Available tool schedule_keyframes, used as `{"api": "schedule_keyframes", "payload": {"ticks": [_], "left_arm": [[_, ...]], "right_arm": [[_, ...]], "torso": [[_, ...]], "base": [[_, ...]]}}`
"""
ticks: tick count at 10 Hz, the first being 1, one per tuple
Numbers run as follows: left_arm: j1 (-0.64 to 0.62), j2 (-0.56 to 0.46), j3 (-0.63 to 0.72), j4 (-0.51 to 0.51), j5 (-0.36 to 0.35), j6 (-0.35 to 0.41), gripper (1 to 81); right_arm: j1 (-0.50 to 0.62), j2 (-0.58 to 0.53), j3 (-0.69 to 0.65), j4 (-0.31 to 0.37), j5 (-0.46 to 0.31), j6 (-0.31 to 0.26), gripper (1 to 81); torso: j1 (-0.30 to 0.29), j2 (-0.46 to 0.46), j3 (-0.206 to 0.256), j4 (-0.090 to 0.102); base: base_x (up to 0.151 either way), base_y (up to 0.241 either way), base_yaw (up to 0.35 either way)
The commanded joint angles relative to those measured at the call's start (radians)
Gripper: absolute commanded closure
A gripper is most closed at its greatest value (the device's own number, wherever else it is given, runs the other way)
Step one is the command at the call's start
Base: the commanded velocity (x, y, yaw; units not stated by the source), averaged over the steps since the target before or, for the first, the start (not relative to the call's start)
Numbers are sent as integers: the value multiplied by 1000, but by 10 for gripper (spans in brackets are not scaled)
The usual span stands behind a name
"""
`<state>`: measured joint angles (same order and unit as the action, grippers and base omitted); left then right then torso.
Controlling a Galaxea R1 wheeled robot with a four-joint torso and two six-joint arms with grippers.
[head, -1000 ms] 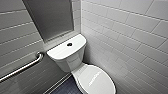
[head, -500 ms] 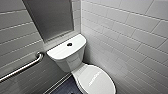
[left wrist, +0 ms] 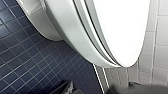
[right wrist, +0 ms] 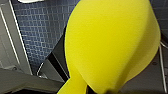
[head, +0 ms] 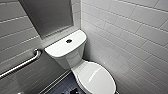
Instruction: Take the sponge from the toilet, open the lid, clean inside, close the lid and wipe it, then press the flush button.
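Walls (head: 130, 35): white oblong tiles, meeting in a corner.
Panel (head: 47, 15): flat grey, high on the left wall.
Rail (head: 22, 63): metal bar, slanting below the panel.
Floor (left wrist: 30, 65): small dark blue tiles.

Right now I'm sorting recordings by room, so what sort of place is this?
A bathroom, probably an accessible toilet stall: a white toilet with its lid shut, a metal grab bar on the white-tiled wall, and a dark blue tiled floor.
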<state>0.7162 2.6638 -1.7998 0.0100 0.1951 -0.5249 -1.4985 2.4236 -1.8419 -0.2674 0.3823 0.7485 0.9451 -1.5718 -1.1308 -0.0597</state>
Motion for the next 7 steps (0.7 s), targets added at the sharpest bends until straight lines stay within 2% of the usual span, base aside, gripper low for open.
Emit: {"api": "schedule_keyframes", "payload": {"ticks": [1,5,7], "left_arm": [[-112,7,23,-16,44,-17,10],[-120,70,-69,-18,9,-118,10],[-126,101,-108,-18,-9,-138,10]], "right_arm": [[-7,-30,9,-30,-51,-1,811],[-7,-7,-12,-27,-51,0,811],[-4,-2,-12,-27,-51,0,811]], "torso": [[0,0,1,0],[0,0,-1,0],[0,0,-1,0]], "base": [[0,0,0],[0,0,0],[0,0,0]]}}
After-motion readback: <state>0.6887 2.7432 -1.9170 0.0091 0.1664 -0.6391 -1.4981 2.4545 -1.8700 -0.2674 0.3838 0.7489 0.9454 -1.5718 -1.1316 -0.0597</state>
